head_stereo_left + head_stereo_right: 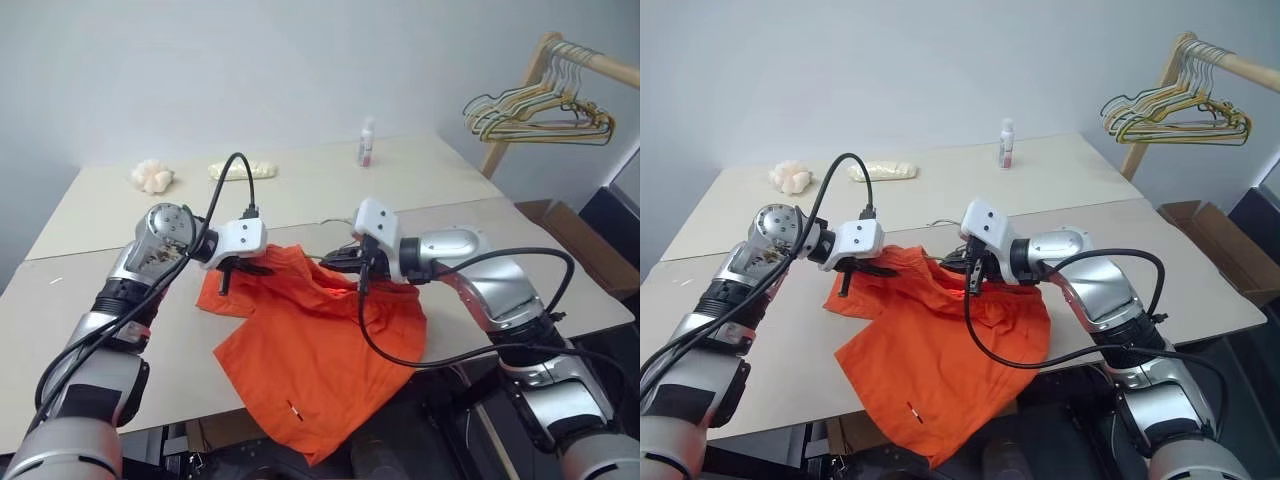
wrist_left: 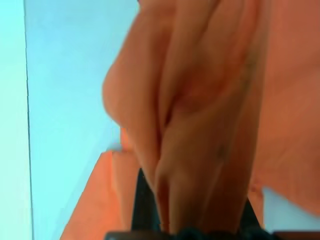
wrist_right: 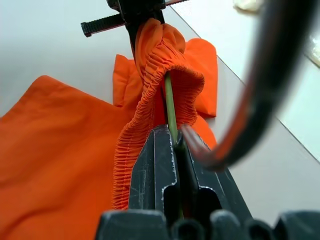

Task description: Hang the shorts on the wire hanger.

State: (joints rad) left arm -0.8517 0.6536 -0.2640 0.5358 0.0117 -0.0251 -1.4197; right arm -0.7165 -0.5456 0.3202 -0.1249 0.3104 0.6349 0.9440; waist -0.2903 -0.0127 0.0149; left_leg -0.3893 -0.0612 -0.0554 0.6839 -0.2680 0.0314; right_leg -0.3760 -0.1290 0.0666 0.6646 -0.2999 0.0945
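1. Orange shorts (image 1: pixel 320 370) lie on the worktop (image 1: pixel 120 330), draping over its near edge.
2. Left claw (image 1: pixel 232 272) pinches the waistband.
3. Right claw (image 3: pixel 176 142) is clamped on the wire hanger (image 3: pixel 170 107) inside the waistband.

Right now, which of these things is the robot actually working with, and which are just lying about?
In use:
- shorts, waistband held up by the left gripper
- wire hanger, inside the waistband
- left gripper, shut on the shorts
- right gripper, shut on the wire hanger

Lying about:
- bunch of hangers on the wooden rack
- small bottle
- two pale items at the table's far edge
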